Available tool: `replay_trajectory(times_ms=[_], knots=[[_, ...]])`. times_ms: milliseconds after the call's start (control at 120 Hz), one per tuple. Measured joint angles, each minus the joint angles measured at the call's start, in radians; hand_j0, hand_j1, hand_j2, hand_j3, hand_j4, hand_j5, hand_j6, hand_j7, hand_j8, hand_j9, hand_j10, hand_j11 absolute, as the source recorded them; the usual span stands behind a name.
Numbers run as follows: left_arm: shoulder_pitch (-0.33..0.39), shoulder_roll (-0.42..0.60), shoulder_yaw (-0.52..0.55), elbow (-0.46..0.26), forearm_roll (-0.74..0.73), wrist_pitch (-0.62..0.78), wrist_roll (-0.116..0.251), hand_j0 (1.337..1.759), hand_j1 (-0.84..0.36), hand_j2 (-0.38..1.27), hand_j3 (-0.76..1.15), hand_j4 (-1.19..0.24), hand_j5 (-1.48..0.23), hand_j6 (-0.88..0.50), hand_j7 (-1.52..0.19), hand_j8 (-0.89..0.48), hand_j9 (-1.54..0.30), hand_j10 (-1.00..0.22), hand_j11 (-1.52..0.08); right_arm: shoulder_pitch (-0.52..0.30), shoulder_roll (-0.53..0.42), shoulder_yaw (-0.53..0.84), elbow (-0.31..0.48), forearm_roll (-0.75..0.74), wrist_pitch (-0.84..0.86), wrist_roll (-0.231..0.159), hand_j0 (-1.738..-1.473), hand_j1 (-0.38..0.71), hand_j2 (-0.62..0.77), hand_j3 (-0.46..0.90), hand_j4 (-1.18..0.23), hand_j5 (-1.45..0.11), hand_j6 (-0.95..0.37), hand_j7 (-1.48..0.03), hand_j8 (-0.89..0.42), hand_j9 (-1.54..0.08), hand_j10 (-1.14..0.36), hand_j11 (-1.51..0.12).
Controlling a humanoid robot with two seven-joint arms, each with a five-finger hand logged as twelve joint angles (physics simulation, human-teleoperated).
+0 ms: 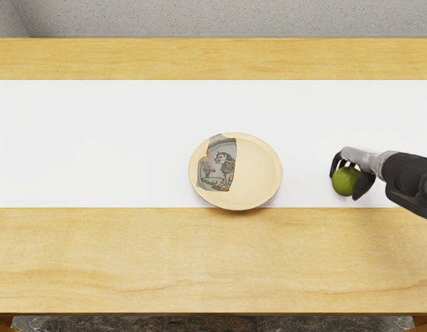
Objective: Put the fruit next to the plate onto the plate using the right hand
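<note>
You have the right robot hand coming in from the 3 o'clock edge, its dark fingers curled around the green fruit and gripping it. The fruit is at 3 o'clock from the plate, apart from it, over the white strip on the desk. You cannot tell whether it is lifted. The plate lies mid-desk, with a printed patch on its 9 o'clock half.

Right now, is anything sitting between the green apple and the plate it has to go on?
Nothing visible does. The right hand is closed around the green apple, which is to the right of the plate. Only the bare white table surface lies between them.
</note>
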Motion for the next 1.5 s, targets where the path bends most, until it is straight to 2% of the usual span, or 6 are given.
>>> replay_trajectory(times_ms=[475, 700, 1008, 1358, 1383, 1500], knots=[[0.000, 0.000, 0.000, 0.000, 0.000, 0.000, 0.000, 1.658, 0.35, 0.00, 0.00, 0.00, 0.00, 0.00, 0.00, 0.00, 0.00, 0.00, 0.00, 0.059, 0.098, 0.088, 0.001, 0.001, 0.004, 0.000, -1.645, 0.23, 0.10, 0.00, -0.44, -1.03, -0.28, -0.99, -0.26, -1.03, -0.69, -1.04], [0.000, 0.000, 0.000, 0.000, 0.000, 0.000, 0.000, 1.658, 0.35, 0.00, 0.00, 0.00, 0.00, 0.00, 0.00, 0.00, 0.00, 0.00, 0.00, 0.092, 0.212, 0.116, 0.003, 0.002, 0.005, 0.001, -1.645, 0.22, 0.09, 0.00, -0.44, -1.05, -0.28, -1.01, -0.27, -1.06, -0.70, -1.07], [0.000, 0.000, 0.001, 0.000, 0.000, 0.000, 0.000, 1.658, 0.35, 0.00, 0.00, 0.00, 0.00, 0.00, 0.00, 0.00, 0.00, 0.00, 0.00, 0.091, 0.315, 0.147, -0.003, 0.003, 0.006, 0.001, -1.645, 0.23, 0.10, 0.00, -0.44, -1.07, -0.28, -1.03, -0.26, -1.08, -0.70, -1.09], [0.000, 0.000, 0.000, 0.000, 0.000, 0.000, 0.000, 1.658, 0.35, 0.00, 0.00, 0.00, 0.00, 0.00, 0.00, 0.00, 0.00, 0.00, 0.00, 0.060, 0.346, 0.139, -0.037, 0.000, 0.002, 0.000, -1.644, 0.24, 0.11, 0.00, -0.43, -1.06, -0.27, -1.02, -0.26, -1.07, -0.73, -1.08], [0.000, 0.000, 0.001, 0.000, 0.000, 0.000, 0.000, 1.658, 0.35, 0.00, 0.00, 0.00, 0.00, 0.00, 0.00, 0.00, 0.00, 0.00, 0.00, 0.057, 0.348, 0.141, -0.038, 0.002, 0.001, 0.000, -1.645, 0.20, 0.09, 0.00, -0.42, -1.00, -0.26, -0.96, -0.24, -1.01, -0.72, -1.02], [0.000, 0.000, 0.001, 0.000, 0.000, 0.000, 0.000, 1.658, 0.35, 0.00, 0.00, 0.00, 0.00, 0.00, 0.00, 0.00, 0.00, 0.00, 0.00, 0.029, 0.367, 0.187, -0.044, 0.011, -0.011, 0.000, -1.651, -0.03, 0.05, 0.00, -0.24, -0.57, -0.15, -0.55, -0.14, -0.58, -0.43, -0.58]])
